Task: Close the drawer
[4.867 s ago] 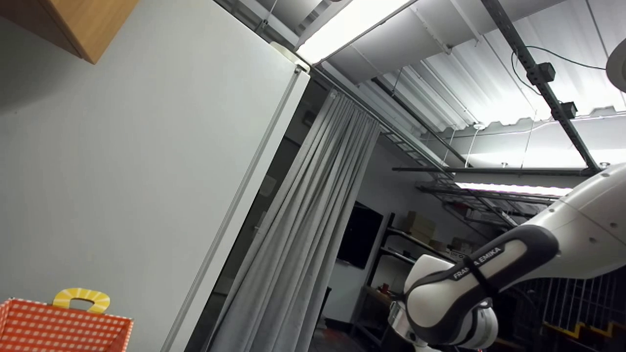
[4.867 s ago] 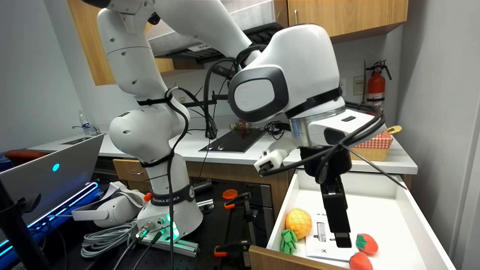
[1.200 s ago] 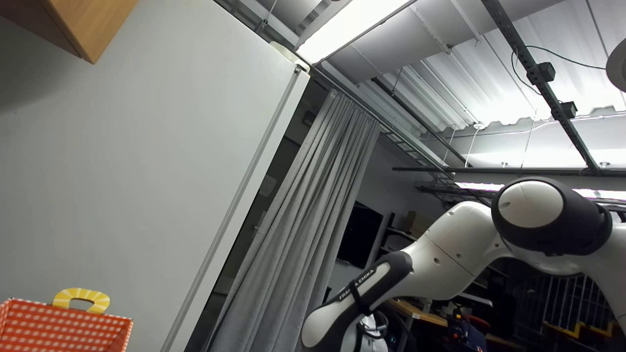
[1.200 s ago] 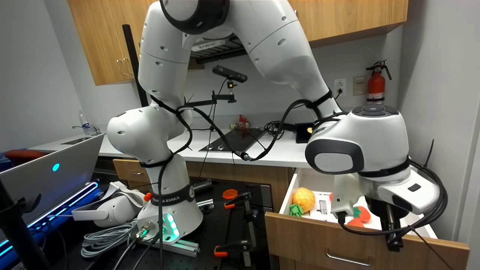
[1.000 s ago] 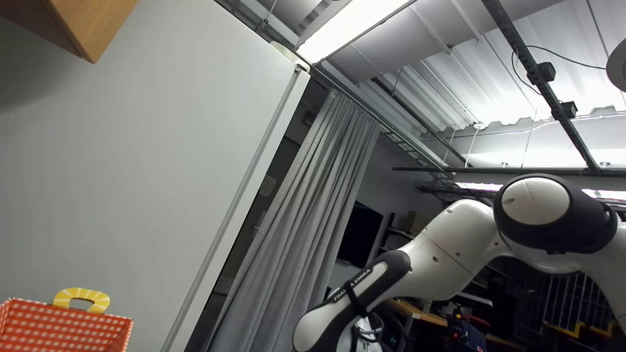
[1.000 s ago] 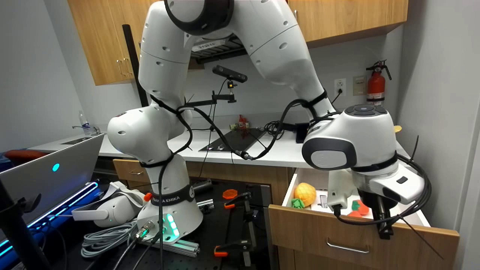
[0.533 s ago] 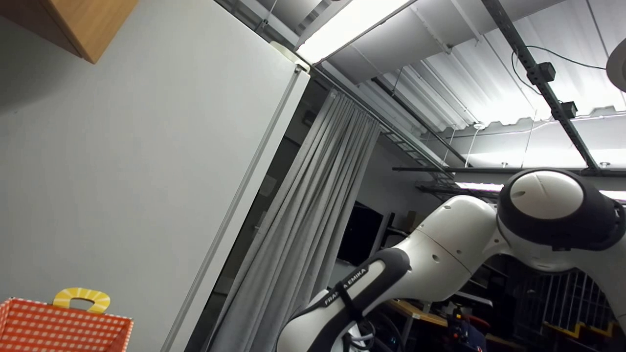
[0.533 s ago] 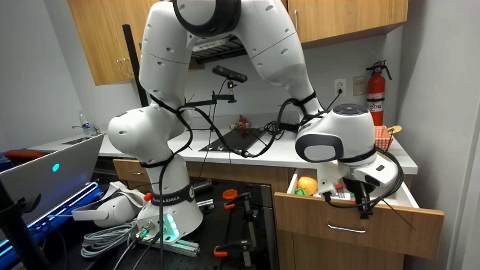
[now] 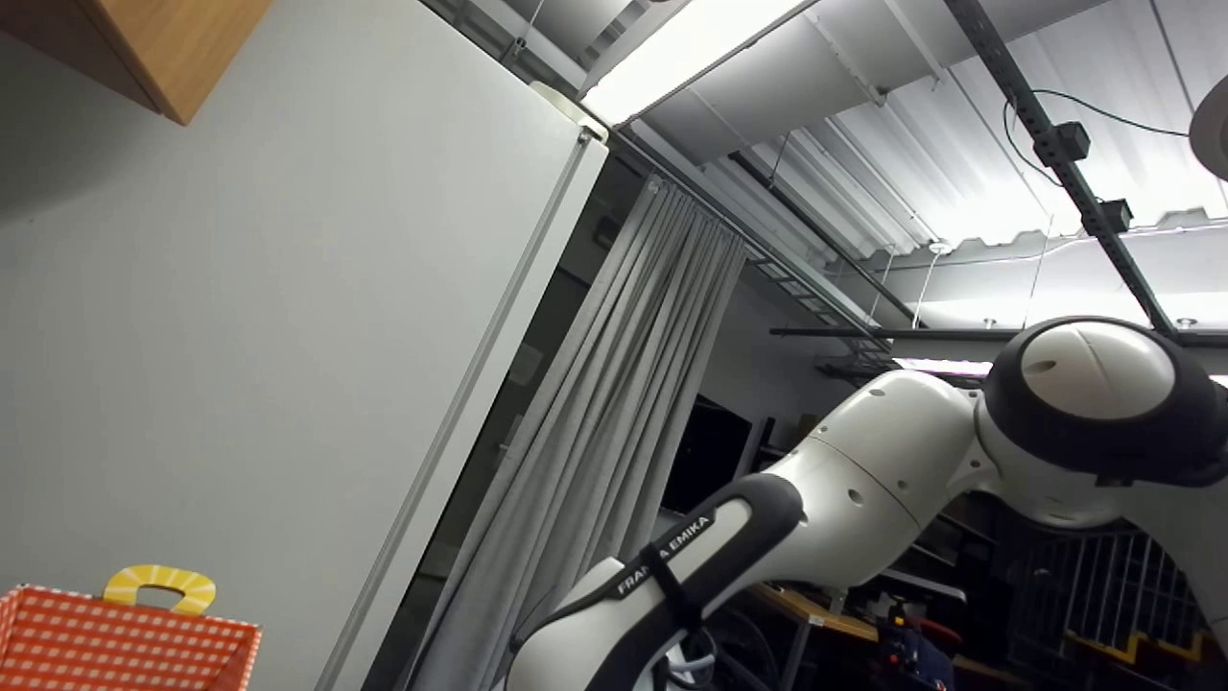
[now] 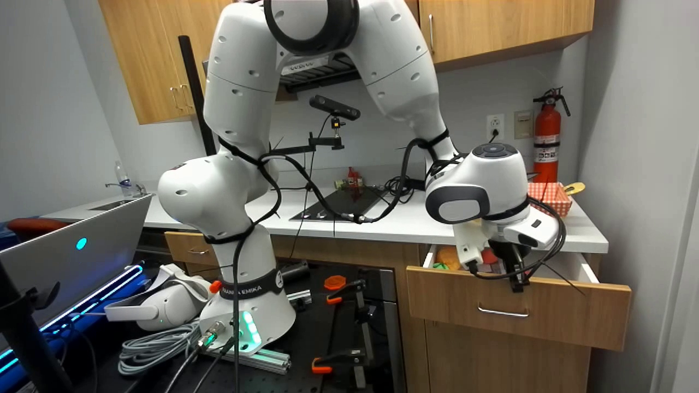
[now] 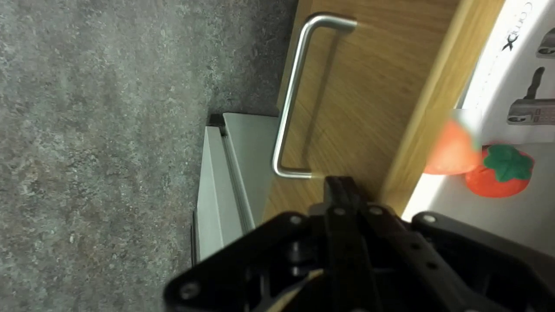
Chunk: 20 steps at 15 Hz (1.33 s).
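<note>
Wooden, longest crosswise, inward of the clenched end effector (image 11: pixel 341 185), seemingly touching: best to push the drawer (image 10: pixel 546 307) home under the desk (image 10: pixel 393 230).

In an exterior view I see a red extinguisher (image 10: pixel 547 139) against the back wall (image 10: pixel 469 98), near a beige plate (image 10: pixel 523 124) and an outlet (image 10: pixel 495 120) with a black plug (image 10: pixel 495 133) in it. A checked basket (image 10: pixel 557 194) stands on the white counter (image 10: pixel 587 229) near the extinguisher; I see it in both exterior views, with its yellow handle (image 9: pixel 161 575). A black cooktop (image 10: pixel 349 202) is on the counter, and a bottle (image 10: pixel 121 173) stands near a tap (image 10: pixel 141 189). An open laptop (image 10: pixel 104 248), its logo (image 10: pixel 81 243) lit, stands near a white headset (image 10: pixel 177 297). Wooden cabinets (image 10: pixel 508 24) hang above. I see a grey curtain (image 9: pixel 614 384) in an exterior view, and mottled grey floor (image 11: pixel 108 151) in my wrist view.
</note>
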Motion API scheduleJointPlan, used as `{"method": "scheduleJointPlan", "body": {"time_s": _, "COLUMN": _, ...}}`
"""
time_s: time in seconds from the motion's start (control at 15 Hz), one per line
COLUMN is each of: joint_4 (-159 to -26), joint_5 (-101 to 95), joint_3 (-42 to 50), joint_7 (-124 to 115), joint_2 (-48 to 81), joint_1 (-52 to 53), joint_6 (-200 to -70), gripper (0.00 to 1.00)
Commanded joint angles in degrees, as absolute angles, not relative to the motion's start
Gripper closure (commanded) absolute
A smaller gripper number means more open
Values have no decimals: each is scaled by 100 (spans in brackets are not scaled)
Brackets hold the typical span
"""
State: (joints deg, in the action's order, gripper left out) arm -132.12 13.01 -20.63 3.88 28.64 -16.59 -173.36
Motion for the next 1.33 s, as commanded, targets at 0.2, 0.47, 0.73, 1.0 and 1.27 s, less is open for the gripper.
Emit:
{"method": "scheduleJointPlan", "body": {"time_s": 0.2, "joint_4": -13214, "joint_5": 1489, "joint_3": -2375, "joint_7": 172, "joint_2": 2891, "joint_1": -1301, "joint_6": -17673, "gripper": 100}}
{"method": "scheduleJointPlan", "body": {"time_s": 0.47, "joint_4": -13221, "joint_5": 1456, "joint_3": -2446, "joint_7": 19, "joint_2": 2906, "joint_1": -1073, "joint_6": -17791, "gripper": 100}}
{"method": "scheduleJointPlan", "body": {"time_s": 0.73, "joint_4": -13201, "joint_5": 1434, "joint_3": -2499, "joint_7": -78, "joint_2": 2920, "joint_1": -896, "joint_6": -17844, "gripper": 100}}
{"method": "scheduleJointPlan", "body": {"time_s": 1.0, "joint_4": -13161, "joint_5": 1423, "joint_3": -2522, "joint_7": -143, "joint_2": 2942, "joint_1": -790, "joint_6": -17835, "gripper": 100}}
{"method": "scheduleJointPlan", "body": {"time_s": 1.27, "joint_4": -13136, "joint_5": 1426, "joint_3": -2533, "joint_7": -162, "joint_2": 2944, "joint_1": -746, "joint_6": -17819, "gripper": 100}}
